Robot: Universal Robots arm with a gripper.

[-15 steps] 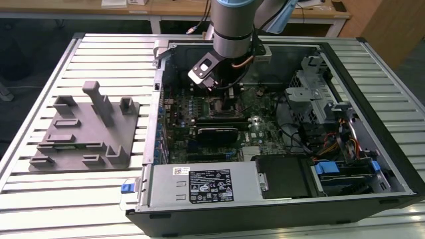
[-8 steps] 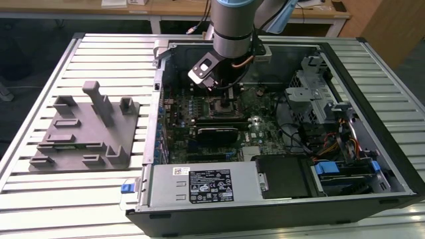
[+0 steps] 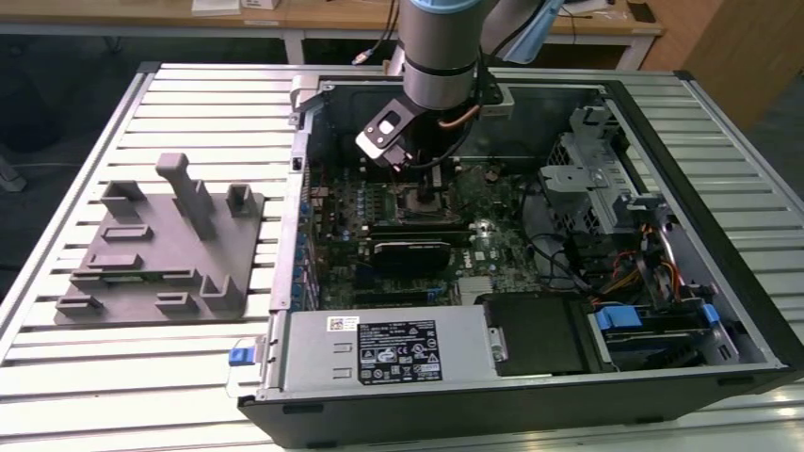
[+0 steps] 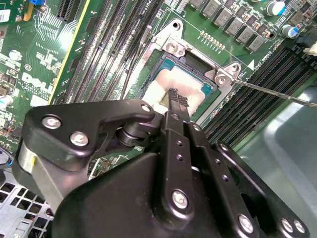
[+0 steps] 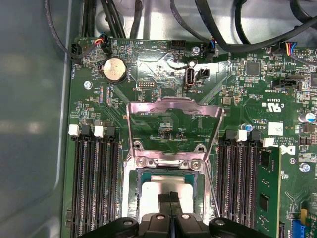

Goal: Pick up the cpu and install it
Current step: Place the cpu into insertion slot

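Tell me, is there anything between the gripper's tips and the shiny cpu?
Nothing is in between. In both wrist views the gripper has its shut tips right against the top of the cpu, and no gap shows between them.

The cpu (image 5: 163,181) lies in the socket (image 5: 168,161) on the motherboard (image 5: 148,64), inside the case (image 3: 703,99).

Sticker labels on power supply (image 3: 320,363); white silkscreen markings, maker's logo on motherboard (image 5: 163,69); fine print unclear.
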